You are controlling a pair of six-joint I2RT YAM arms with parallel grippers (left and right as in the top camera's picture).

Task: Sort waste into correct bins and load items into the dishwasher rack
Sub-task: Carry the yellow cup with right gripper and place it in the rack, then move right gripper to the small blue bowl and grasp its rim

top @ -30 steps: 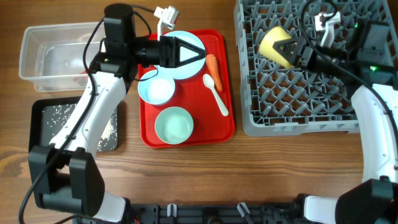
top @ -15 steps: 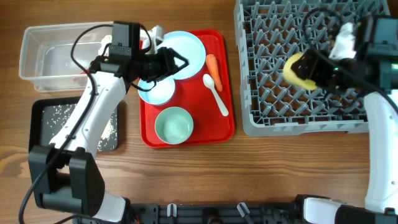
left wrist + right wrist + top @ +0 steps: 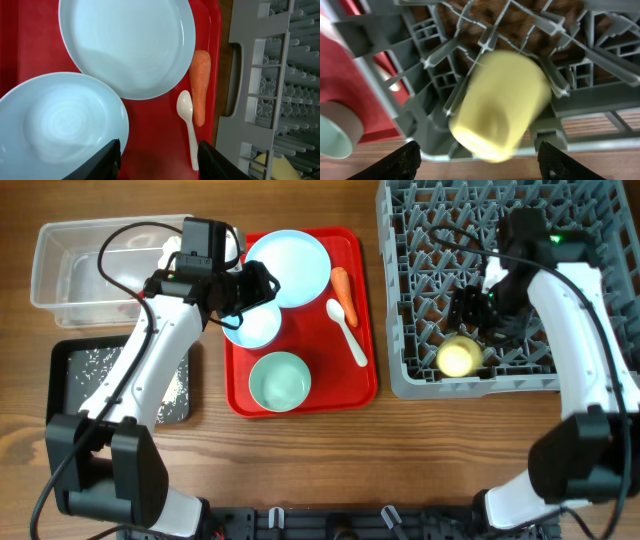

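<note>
Just changed: A second ago my right tool [image 3: 479, 152] carried the yellow cup [image 3: 457, 358] high over the dishwasher rack [image 3: 480, 387]. Now the cup is out of my grip and sits low in the rack, just inside its front wall.
Meaning for the task: I judge the cup to be loaded, so one item is done.
Cup's rest: In the right wrist view it is blurred and tilted among the pegs. I cannot tell whether it has settled.
Right tool: Open and empty, with its fingers spread to either side of the cup and clear of it.
Right arm pose: It reaches in from the rack's right side, elbow bent, with the wrist turned down toward the front row.
Left tool [image 3: 160, 160]: Open and holding nothing. It has drawn back from over the middle of the plate [image 3: 290, 265] toward its left rim.
Left arm pose: It stretches up the worktop's left side and bends right at the wrist, above the pale-blue bowl [image 3: 252, 328].
Still on the red tray [image 3: 365, 385]: The plate, the pale-blue bowl, the mint-green bowl [image 3: 280, 380], the spoon [image 3: 348, 330] and the carrot [image 3: 344, 292].
Bins: The clear tub [image 3: 60, 250] and the black tray [image 3: 70, 360] sit left of the red tray, and the black tray holds rice grains [image 3: 100, 360].
</note>
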